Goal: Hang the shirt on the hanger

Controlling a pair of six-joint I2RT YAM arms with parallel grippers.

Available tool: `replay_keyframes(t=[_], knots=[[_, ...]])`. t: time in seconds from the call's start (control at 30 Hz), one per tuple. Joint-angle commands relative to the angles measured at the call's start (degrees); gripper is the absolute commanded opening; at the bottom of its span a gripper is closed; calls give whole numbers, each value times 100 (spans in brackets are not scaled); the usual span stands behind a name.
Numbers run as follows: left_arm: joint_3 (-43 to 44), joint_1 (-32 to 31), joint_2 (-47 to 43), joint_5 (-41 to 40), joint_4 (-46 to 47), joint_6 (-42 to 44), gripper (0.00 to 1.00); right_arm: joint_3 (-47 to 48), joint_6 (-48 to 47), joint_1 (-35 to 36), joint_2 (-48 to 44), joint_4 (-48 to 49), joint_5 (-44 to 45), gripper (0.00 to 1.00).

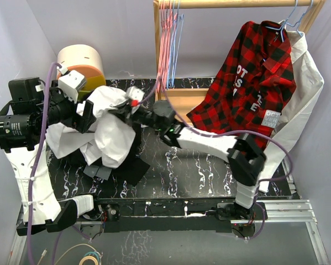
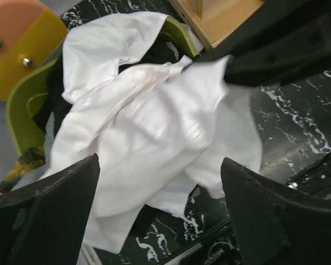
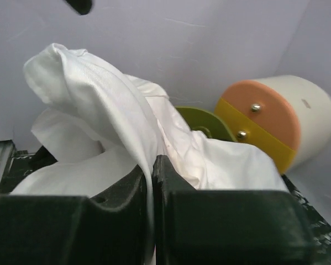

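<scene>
The white shirt (image 1: 113,130) lies bunched at the left of the black marbled table, partly lifted. My right gripper (image 1: 126,107) reaches across to it and is shut on a fold of the white cloth, seen pinched between its jaws in the right wrist view (image 3: 153,165). My left gripper (image 1: 90,116) is open just left of the bunch; in the left wrist view (image 2: 159,165) the shirt (image 2: 154,127) lies beyond its spread fingers, untouched. Thin light blue hangers (image 1: 178,38) hang beside pink ones on the wooden rail at the back.
A red-and-black plaid shirt (image 1: 253,77) and another white garment (image 1: 304,94) hang at the right of the wooden rack (image 1: 157,55). A black garment (image 1: 135,165) lies under the shirt. A round cream, orange and yellow container (image 1: 79,63) stands at the back left.
</scene>
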Motion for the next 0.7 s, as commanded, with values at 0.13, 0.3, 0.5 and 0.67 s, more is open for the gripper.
replay_keyframes(t=[0.13,0.3,0.5,0.67], knots=[[-101,-15,-114,-371,330,-359,97,-1180,330,-783,-2741,711,941,8],[-191,3,-159,-370,289,-329,97,-2603,395,-787,-4178,417,1250,8],[-369,3,-74,-134,148,-177,97,-4164,950,-796,-5914,-1048,1499,8],[-777,2,37,108,40,-62,97,-5039,1987,-797,-7080,-1885,1593,8]])
